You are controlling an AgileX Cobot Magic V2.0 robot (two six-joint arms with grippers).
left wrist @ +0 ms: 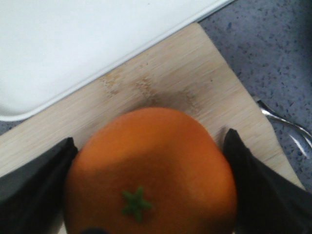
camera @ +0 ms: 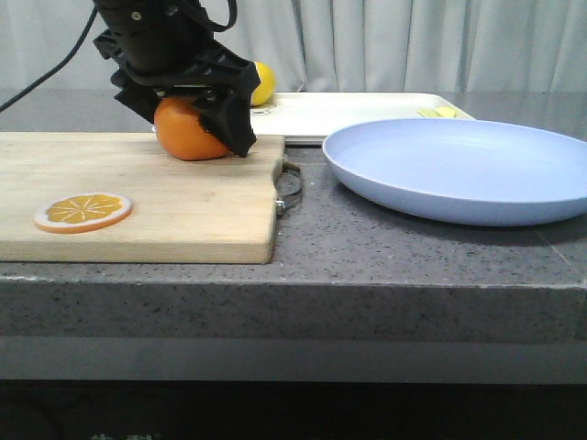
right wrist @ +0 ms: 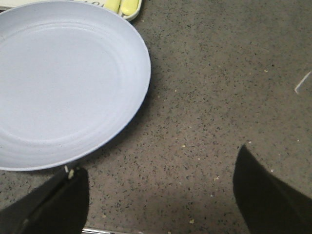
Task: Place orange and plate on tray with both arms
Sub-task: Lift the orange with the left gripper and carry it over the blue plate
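The orange [camera: 188,131] rests on the far part of a wooden cutting board. My left gripper [camera: 197,137] comes down over it from above. In the left wrist view both black fingers press the sides of the orange [left wrist: 151,170], its green stem facing the camera, so the left gripper [left wrist: 148,141] is shut on it. The cream-white tray [camera: 358,110] lies just behind the board, and its rim [left wrist: 73,44] is close to the fruit. The pale blue plate [camera: 459,170] sits on the counter at the right. My right gripper [right wrist: 161,161] hangs open over bare counter beside the plate [right wrist: 63,83].
The cutting board [camera: 138,192] covers the left of the grey speckled counter, with an orange slice [camera: 83,212] near its front and a metal handle [camera: 290,188] on its right end. A yellow lemon [camera: 261,82] sits behind the gripper. Small yellow pieces [camera: 438,113] lie on the tray.
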